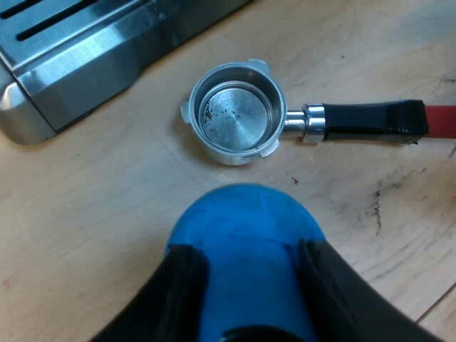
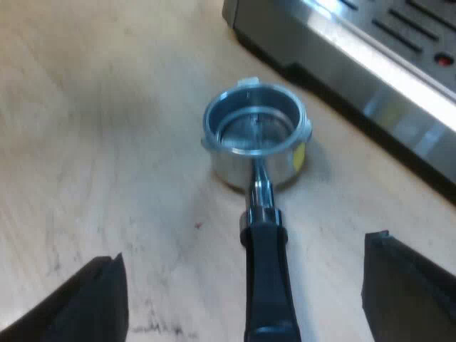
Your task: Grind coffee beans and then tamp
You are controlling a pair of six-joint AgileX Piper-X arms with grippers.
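Left wrist view showed us a scuffed wooden table under the round steel holder; near it our left gripper pinched a blue tamper, our right gripper gaped wide.

Left jaws: black, matte, broad, rounded inner edges. Right jaws: black, blocky, flat angular tips.

The metal holder lies loose on the wooden table, basket mouth up and bare but for a few dark specks, its black handle ending in red. The blue tamper is clamped in the left gripper, near the basket but not touching it.
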